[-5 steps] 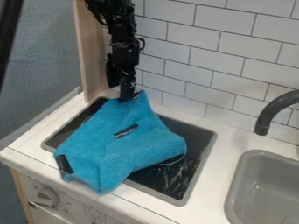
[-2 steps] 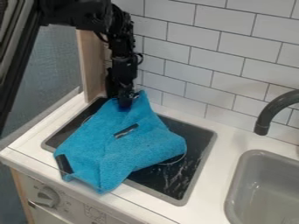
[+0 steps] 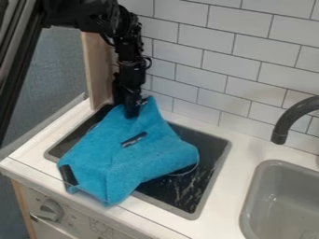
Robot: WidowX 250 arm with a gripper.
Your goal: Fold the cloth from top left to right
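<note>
The black gripper (image 3: 131, 115) hangs down at the upper left, its tip against the top part of the blue cloth (image 3: 134, 156). Whether it holds the fabric cannot be made out. The cloth lies crumpled over the dark stovetop, with a raised corner pointing up just right of the gripper. Its lower left end reaches past the stove's frame to the counter's front edge. Dark marks show on its middle and on its left edge.
The dark stovetop (image 3: 198, 186) shows to the right of the cloth. Farther right are a grey sink (image 3: 250, 212) and a dark faucet (image 3: 283, 126). A wooden post (image 3: 98, 70) and a tiled wall (image 3: 205, 60) stand behind.
The gripper has come down a little onto the top of the cloth, and the upper arm has swung lower into view at the upper left. The cloth lies as before.
</note>
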